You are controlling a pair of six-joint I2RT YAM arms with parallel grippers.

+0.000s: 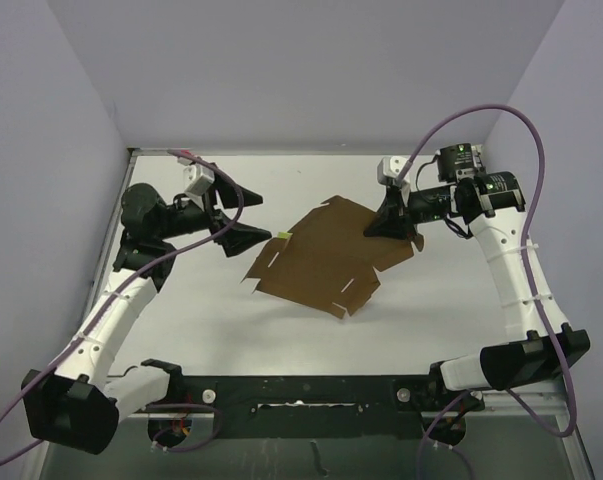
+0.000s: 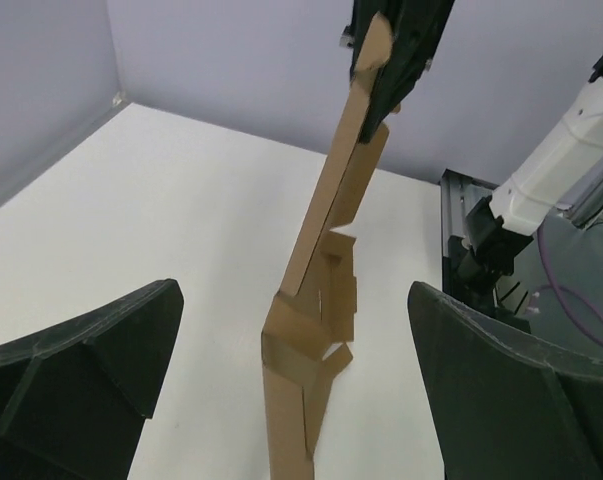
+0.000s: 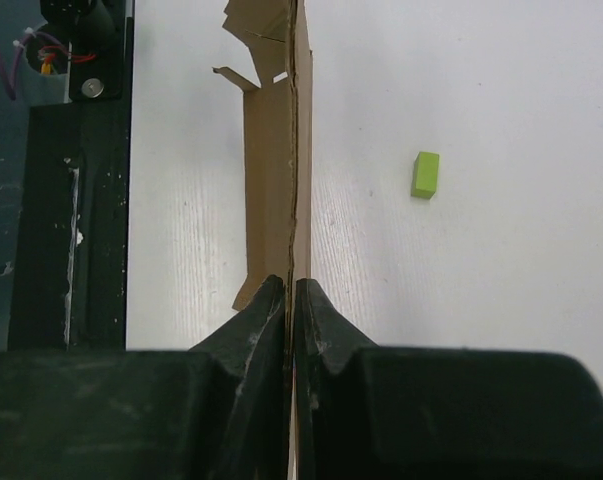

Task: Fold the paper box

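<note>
The paper box (image 1: 326,255) is a flat, unfolded brown cardboard sheet with flaps and notched tabs held up above the middle of the white table. My right gripper (image 1: 389,222) is shut on its far right edge. In the right wrist view the fingertips of my right gripper (image 3: 292,285) pinch the paper box (image 3: 271,150), which shows edge-on. My left gripper (image 1: 261,217) stands open just left of the sheet, touching nothing. In the left wrist view the paper box (image 2: 311,330) runs edge-on between the wide-apart fingers (image 2: 91,370), with clear gaps on both sides.
A small yellow-green block (image 1: 283,237) lies on the table by the sheet's left corner, and the block (image 3: 426,174) also shows in the right wrist view. Pale walls enclose the table on three sides. A black rail (image 1: 301,390) carrying the arm bases runs along the near edge.
</note>
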